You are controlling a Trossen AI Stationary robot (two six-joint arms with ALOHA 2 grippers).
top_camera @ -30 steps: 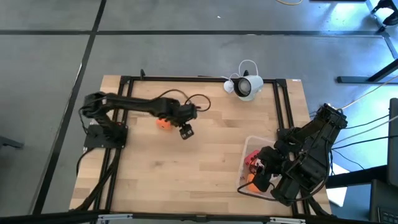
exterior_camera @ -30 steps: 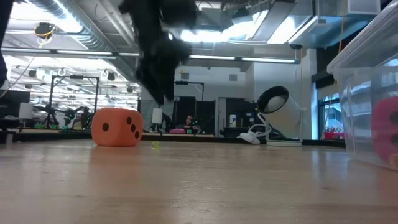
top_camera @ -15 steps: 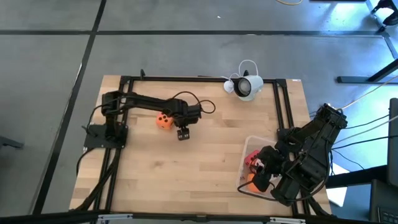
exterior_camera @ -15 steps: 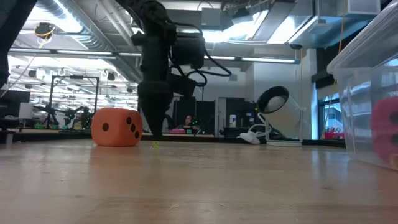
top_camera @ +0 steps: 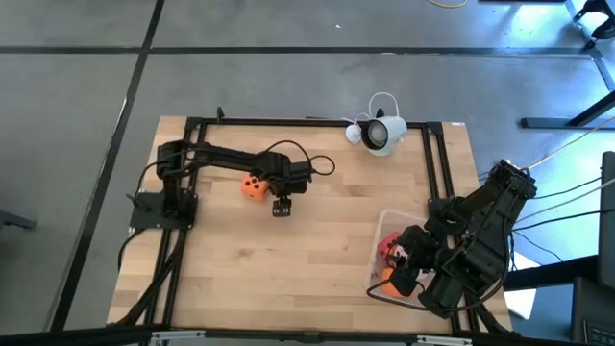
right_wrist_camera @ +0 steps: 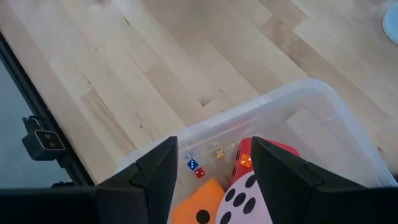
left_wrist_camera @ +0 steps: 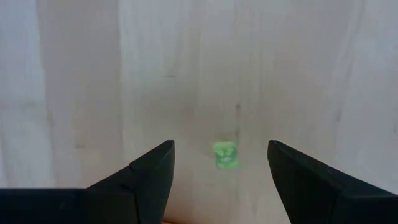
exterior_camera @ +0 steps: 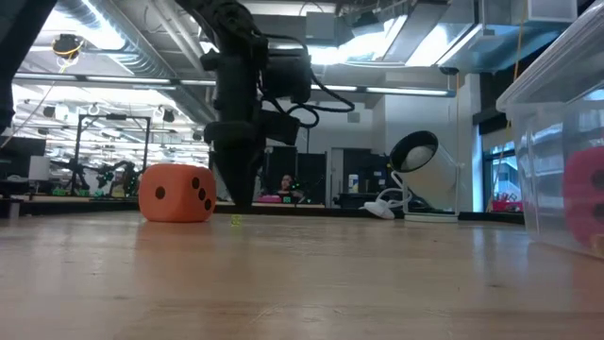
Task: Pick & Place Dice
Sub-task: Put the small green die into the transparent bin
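Note:
An orange die (top_camera: pixel 254 186) (exterior_camera: pixel 176 193) rests on one face on the wooden table. My left gripper (top_camera: pixel 282 205) (exterior_camera: pixel 236 200) (left_wrist_camera: pixel 221 147) points down just right of it, open, touching nothing, its tips close above the table either side of a tiny green thing (left_wrist_camera: pixel 225 154) (exterior_camera: pixel 235 221). A clear plastic bin (top_camera: pixel 384 226) (right_wrist_camera: pixel 292 106) near the table's right edge holds an orange die (right_wrist_camera: pixel 199 208), a pale pink die (right_wrist_camera: pixel 249 199) and a red die (right_wrist_camera: pixel 264 151). My right gripper (top_camera: pixel 404 271) (right_wrist_camera: pixel 214 144) hovers half open over the bin.
A white round lamp-like device (top_camera: pixel 381 133) (exterior_camera: pixel 415 161) with a cable lies at the table's far edge. Black frame rails (top_camera: pixel 197 123) run along the left, far and right sides. Several tiny coloured dice (right_wrist_camera: pixel 196 167) lie in the bin. Bare wood spans the middle and near side.
My left gripper has come down from well above the table to just over its surface, right of the orange die, while its arm has swung slightly toward the far edge. It has been nearly still for the last half second. The die has stayed in place.

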